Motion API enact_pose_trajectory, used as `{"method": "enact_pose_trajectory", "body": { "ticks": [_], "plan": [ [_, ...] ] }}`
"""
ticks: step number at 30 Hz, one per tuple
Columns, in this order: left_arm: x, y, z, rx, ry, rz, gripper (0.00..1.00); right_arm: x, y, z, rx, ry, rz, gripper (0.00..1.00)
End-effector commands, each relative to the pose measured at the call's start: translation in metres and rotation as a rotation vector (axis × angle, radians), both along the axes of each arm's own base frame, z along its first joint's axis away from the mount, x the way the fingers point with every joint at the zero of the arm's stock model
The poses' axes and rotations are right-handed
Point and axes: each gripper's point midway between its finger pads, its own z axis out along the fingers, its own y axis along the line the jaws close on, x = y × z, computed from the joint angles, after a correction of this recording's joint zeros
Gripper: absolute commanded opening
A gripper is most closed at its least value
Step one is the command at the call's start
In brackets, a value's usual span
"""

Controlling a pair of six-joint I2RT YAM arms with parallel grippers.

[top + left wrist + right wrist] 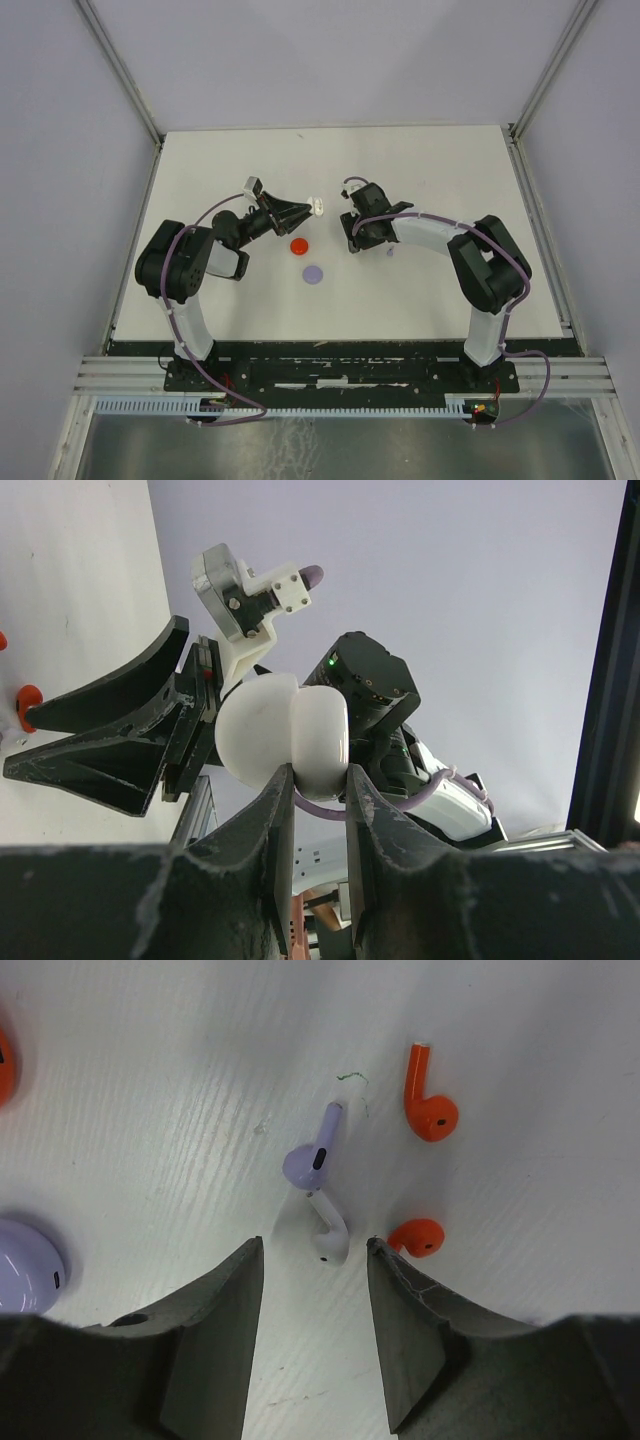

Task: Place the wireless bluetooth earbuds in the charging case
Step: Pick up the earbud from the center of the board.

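Observation:
My left gripper (pixel 320 775) is shut on a white charging case (pixel 285 735), held off the table with its two rounded halves showing; from above the case (pixel 316 207) sits at the fingertips. My right gripper (pixel 315 1250) is open, low over the earbuds. A white earbud (pixel 328 1230) lies just ahead of the gap between its fingers, touching a pale purple earbud (pixel 315 1152). Two red earbuds (pixel 428 1100) (pixel 415 1237) lie to the right, the nearer one beside the right fingertip (pixel 385 1260).
A red round case (pixel 299 246) and a pale purple round case (pixel 315 273) rest on the white table (pixel 450 190) between the arms. The purple case (pixel 25 1265) sits left of my right gripper's fingers. Metal frame posts stand at the table corners.

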Motion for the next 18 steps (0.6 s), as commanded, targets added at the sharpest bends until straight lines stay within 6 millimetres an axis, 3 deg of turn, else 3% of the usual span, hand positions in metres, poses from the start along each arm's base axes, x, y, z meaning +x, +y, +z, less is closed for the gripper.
{"method": "enact_pose_trajectory", "body": {
  "ticks": [1, 18],
  "plan": [
    [-0.008, 0.002, 0.028, -0.045, -0.129, -0.024, 0.03, 0.004, 0.004, 0.0, 0.017, -0.016, 0.011, 0.54],
    [-0.007, 0.004, 0.026, -0.042, -0.124, -0.019, 0.03, 0.014, 0.023, -0.01, 0.068, 0.001, 0.042, 0.53]
  ]
}}
